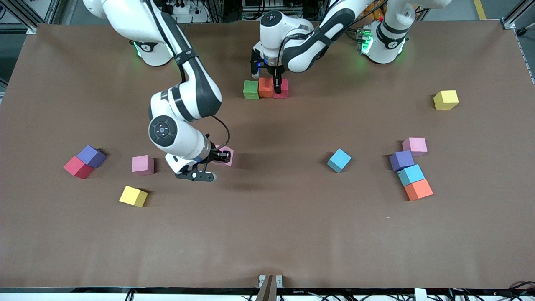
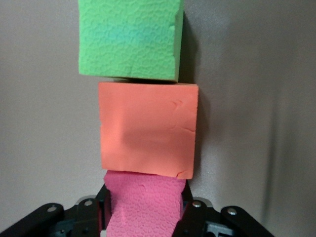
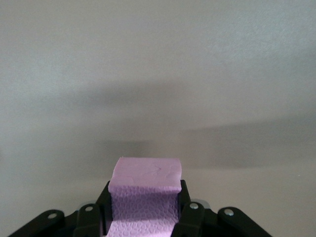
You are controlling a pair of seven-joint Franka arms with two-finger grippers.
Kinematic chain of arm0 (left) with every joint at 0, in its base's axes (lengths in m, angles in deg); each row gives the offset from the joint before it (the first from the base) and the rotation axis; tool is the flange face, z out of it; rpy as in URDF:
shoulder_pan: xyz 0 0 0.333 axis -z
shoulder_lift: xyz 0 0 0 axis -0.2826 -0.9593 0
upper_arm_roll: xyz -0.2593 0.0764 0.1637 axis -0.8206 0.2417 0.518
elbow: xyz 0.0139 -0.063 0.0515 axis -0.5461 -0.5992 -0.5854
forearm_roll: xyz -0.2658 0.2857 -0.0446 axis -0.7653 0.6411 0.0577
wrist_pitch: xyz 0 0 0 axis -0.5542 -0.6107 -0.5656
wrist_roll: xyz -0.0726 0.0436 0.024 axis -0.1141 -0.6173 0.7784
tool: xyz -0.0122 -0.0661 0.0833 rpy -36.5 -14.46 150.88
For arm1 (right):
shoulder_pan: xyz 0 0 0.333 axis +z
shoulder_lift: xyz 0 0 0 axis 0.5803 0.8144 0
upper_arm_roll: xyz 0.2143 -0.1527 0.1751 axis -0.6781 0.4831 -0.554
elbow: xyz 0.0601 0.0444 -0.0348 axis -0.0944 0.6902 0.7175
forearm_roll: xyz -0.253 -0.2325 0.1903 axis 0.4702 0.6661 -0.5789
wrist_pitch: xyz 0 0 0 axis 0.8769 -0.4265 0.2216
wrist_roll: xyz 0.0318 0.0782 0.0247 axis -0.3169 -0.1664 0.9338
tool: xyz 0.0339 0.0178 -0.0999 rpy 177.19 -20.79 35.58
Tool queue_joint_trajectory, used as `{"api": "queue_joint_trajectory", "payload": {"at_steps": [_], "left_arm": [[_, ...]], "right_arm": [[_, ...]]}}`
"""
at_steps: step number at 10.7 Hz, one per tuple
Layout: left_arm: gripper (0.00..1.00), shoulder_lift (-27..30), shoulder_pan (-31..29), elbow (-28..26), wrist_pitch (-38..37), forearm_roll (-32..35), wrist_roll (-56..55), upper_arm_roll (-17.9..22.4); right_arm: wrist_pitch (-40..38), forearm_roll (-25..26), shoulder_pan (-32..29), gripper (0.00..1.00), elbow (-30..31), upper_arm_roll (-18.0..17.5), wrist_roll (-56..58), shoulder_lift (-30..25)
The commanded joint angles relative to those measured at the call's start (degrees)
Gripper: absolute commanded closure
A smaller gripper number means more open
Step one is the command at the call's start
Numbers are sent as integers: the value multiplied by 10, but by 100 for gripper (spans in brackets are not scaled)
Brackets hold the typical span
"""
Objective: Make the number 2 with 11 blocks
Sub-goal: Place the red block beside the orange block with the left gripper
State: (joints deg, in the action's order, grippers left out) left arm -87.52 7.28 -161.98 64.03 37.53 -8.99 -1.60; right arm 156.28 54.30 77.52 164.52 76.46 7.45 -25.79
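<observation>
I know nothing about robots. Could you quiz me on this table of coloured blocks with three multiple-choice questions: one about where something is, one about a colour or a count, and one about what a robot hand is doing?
1. Where is the green block?
A. At the end of a row, beside the orange block
B. On top of a yellow block
C. In the right gripper

2. How many yellow blocks are on the table?
A. One
B. Two
C. Four

3. What is the right gripper doing?
A. Hanging open over bare table
B. Pushing a light blue block
C. Gripping a pink block

Answers:
1. A: green, orange and the red block sit in a line near the robots' bases, the left gripper shut on the red one.
2. B: one toward the left arm's end, one toward the right arm's end.
3. C: the right wrist view shows its jaws closed on the pink block.
</observation>
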Motion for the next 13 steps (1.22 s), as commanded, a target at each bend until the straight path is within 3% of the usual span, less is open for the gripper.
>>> {"api": "queue_joint_trajectory", "payload": {"at_steps": [1,2,8,10,13], "left_arm": [[65,-6,10,12,-19,-5,-3,-4],[1,-6,11,19,-33,-6,-5,-4],[0,20,7,18,-50,-6,-2,-13],[0,38,-23,18,-108,-10,-3,-71],[0,40,-152,15,-154,-30,-6,-192]], "right_arm": [[8,-7,6,82,12,5,-11,-7],[8,-7,5,82,12,5,-11,-7],[8,-7,6,82,12,5,-11,-7],[9,-7,6,82,12,5,-11,-7],[9,-7,6,82,12,5,-11,-7]]}}
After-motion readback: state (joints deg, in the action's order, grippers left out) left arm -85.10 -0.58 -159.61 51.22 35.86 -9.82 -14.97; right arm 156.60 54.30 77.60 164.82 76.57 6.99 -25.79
